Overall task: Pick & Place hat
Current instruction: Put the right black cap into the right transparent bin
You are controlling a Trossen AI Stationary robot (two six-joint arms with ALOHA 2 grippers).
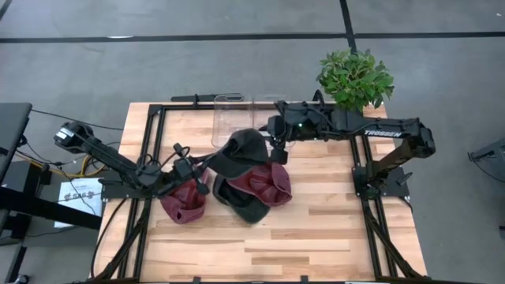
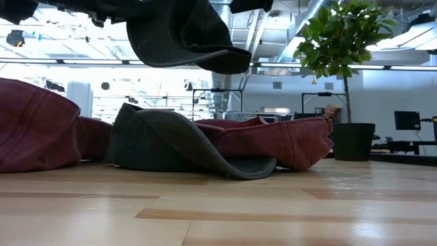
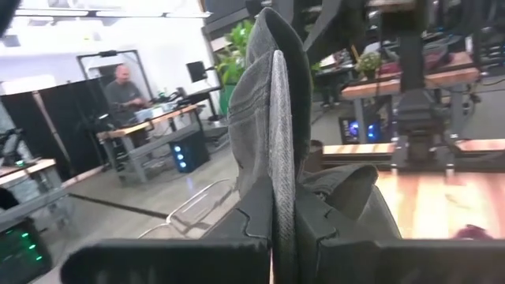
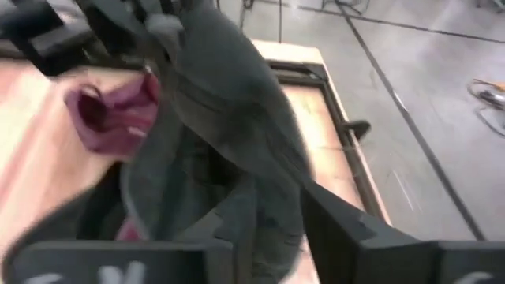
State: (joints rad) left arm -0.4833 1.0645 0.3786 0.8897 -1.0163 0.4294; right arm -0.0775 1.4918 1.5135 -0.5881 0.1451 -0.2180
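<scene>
Hats lie across the table: a maroon one (image 1: 184, 202) at left, a maroon-and-dark pile (image 1: 254, 189) in the middle. Above them a dark hat (image 1: 241, 151) hangs in the air, its edge pinched flat in the clamped left gripper (image 1: 192, 170), while the right gripper (image 1: 278, 150) touches its far side, jaws parting as far as I can judge. For a clean handover, the left grip should stay firm until the right is clear, then carry the hat level so it misses the pile and the clear bin (image 1: 230, 118) rim.

Wooden table (image 1: 316, 229) — maroon hats (image 1: 183, 199); grey hat (image 1: 241, 207).
</scene>
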